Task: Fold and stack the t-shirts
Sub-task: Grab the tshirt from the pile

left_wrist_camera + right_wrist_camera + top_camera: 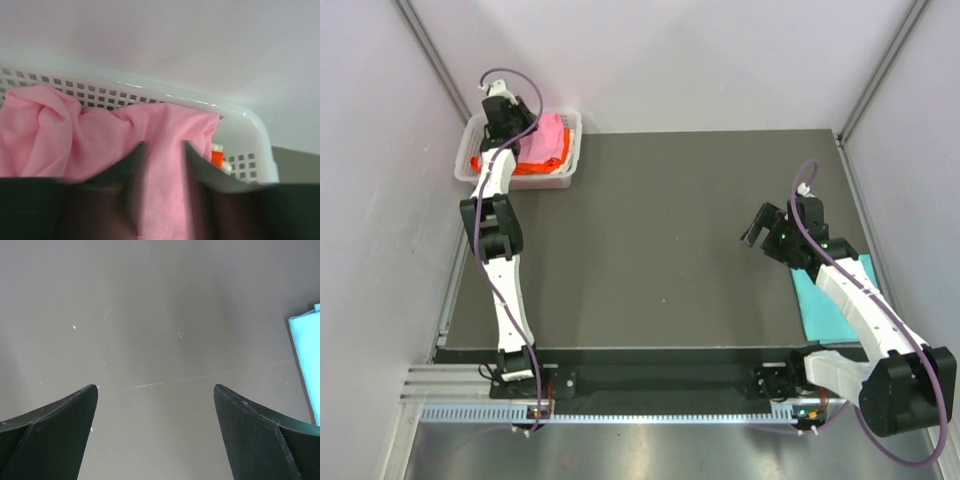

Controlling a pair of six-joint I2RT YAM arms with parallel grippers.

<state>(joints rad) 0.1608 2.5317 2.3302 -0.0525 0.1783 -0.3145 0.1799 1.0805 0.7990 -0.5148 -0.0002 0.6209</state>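
Observation:
The light pink t-shirt lies crumpled on top of the bright orange t-shirt in the white mesh basket at the far left. My left gripper reaches into the basket; in the left wrist view it is partly open around a fold of the pink t-shirt. A bit of the orange t-shirt shows by the basket wall. The teal t-shirt lies folded at the table's right edge, partly under my right arm. My right gripper is open and empty above bare table; the teal t-shirt's edge shows in its view.
The dark grey table is bounded by pale walls at the back and sides. The basket stands in the far left corner. Both arm bases sit at the near edge.

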